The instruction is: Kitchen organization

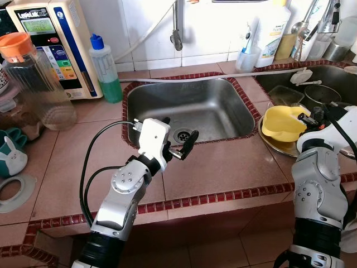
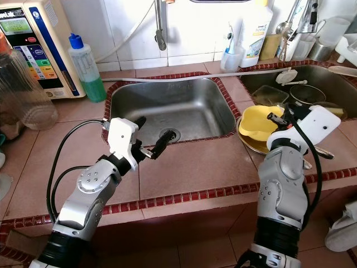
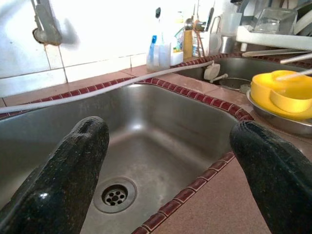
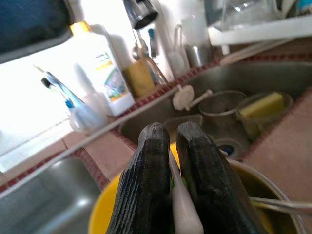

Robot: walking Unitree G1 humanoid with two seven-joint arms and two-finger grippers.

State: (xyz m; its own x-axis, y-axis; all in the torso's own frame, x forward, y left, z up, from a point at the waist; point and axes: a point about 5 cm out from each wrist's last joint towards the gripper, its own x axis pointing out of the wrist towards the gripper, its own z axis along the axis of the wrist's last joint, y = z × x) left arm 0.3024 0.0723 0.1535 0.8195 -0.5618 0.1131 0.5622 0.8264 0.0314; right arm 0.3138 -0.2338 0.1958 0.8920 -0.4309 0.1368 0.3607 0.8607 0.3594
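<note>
Right gripper (image 4: 171, 146), fingers pinched on a pale utensil handle (image 4: 183, 214), above the yellow bowl (image 1: 283, 123) resting in a metal dish (image 2: 251, 144) between the two sinks. Left gripper (image 1: 179, 146), fingers spread wide and empty, over the near rim of the left sink (image 1: 189, 109).
</note>
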